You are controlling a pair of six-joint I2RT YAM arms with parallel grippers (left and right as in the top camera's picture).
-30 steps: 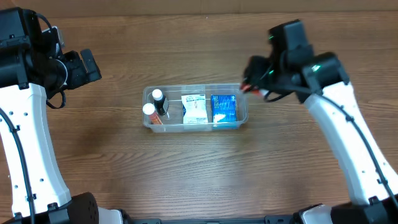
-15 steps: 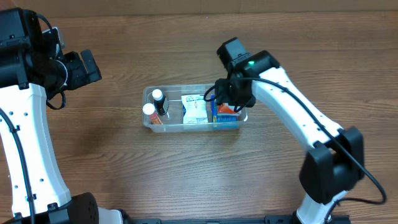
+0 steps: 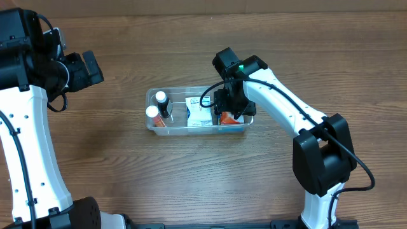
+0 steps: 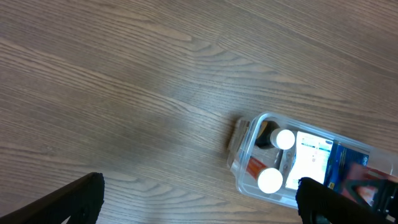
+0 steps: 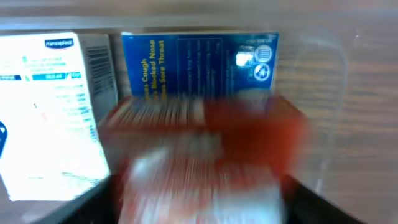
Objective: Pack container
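The clear container (image 3: pixel 191 129) sits mid-table. It holds two white-capped bottles (image 3: pixel 156 105) at its left end, a white box (image 3: pixel 198 111) in the middle and a blue box (image 5: pixel 199 62) at its right end. My right gripper (image 3: pixel 230 109) is opening to let go of a red and white box (image 5: pixel 199 155), blurred, over the blue box inside the container's right end (image 5: pixel 336 62). My left gripper (image 3: pixel 86 69) is open and empty, high over the table to the left. Its wrist view shows the container (image 4: pixel 244 140) and the bottle caps (image 4: pixel 277 159) beyond its jaws (image 4: pixel 202 211).
Bare wooden table (image 3: pixel 114 172) surrounds the container on every side. The right arm (image 3: pixel 299 121) stretches from the front right across to the container.
My right gripper has swung left from beyond the container's right end, carrying the red box, and now hangs over the blue box inside the container. The left arm has not moved.
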